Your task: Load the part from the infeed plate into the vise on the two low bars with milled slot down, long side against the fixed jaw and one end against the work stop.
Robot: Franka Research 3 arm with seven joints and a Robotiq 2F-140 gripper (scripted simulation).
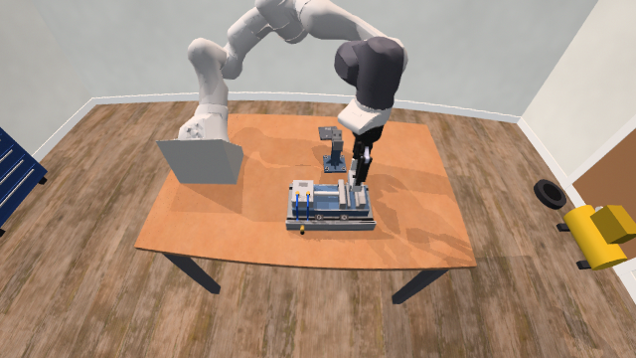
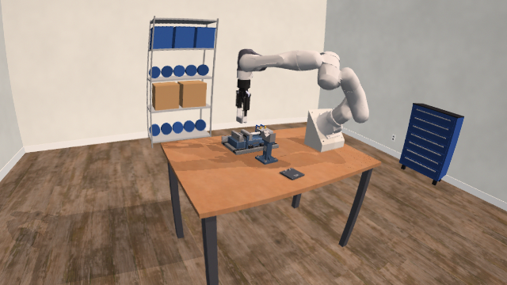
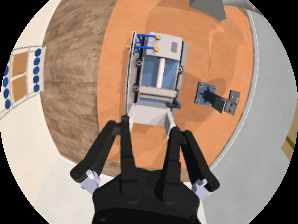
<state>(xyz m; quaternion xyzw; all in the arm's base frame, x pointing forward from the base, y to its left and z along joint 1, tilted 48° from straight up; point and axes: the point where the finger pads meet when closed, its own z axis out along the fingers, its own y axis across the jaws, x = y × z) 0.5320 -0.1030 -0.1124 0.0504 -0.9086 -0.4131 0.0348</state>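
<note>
Gripper [image 2: 242,119] clamped on the part [image 3: 148,117], hanging high above the vise [image 1: 330,206]. Looks like a stiff metal block, prob. slick & hefty; best pinched across its long flat sides, mid-length.

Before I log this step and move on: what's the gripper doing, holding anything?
Gripper: shut on the part, held in the air above the vise.
</note>
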